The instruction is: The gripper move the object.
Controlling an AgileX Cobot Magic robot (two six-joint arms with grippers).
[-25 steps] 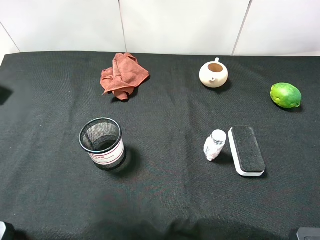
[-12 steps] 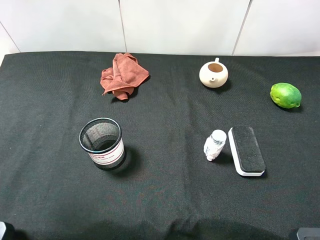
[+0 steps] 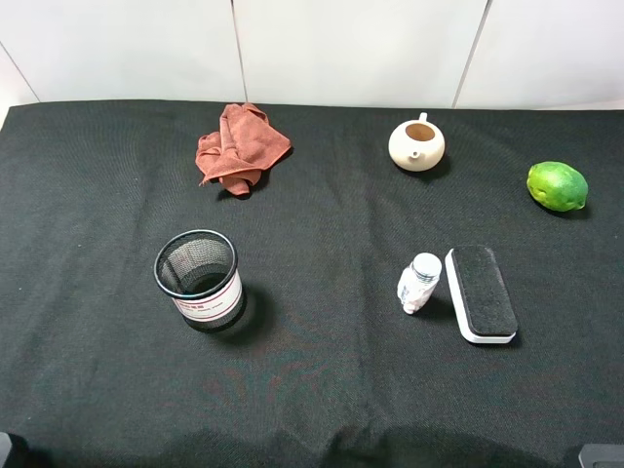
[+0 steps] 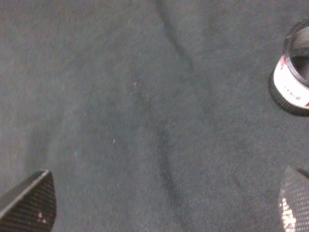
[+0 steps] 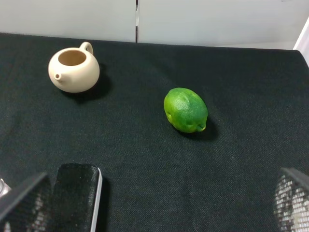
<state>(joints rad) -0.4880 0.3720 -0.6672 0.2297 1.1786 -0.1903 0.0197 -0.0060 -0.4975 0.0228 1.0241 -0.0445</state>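
The small clear bottle [image 3: 419,283] with a white cap lies on the black cloth, right of centre, just left of a black eraser [image 3: 480,292]. In the right wrist view only a sliver of the bottle [image 5: 2,186] shows at the edge, beside the eraser [image 5: 77,193]. My right gripper [image 5: 159,205] is open and empty, low over the cloth, short of the eraser and bottle. My left gripper [image 4: 161,208] is open and empty over bare cloth, with the mesh cup [image 4: 294,72] off to one side. Neither touches the bottle.
A black mesh cup [image 3: 198,278] stands left of centre. A rust-red cloth [image 3: 239,146] lies at the back left, a cream teapot [image 3: 416,144] at the back, and a green lime [image 3: 557,185] at the far right. A white wall stands behind the table.
A dark shape at the left edge of the table one second ago is gone. The bottle and the other things have not moved.
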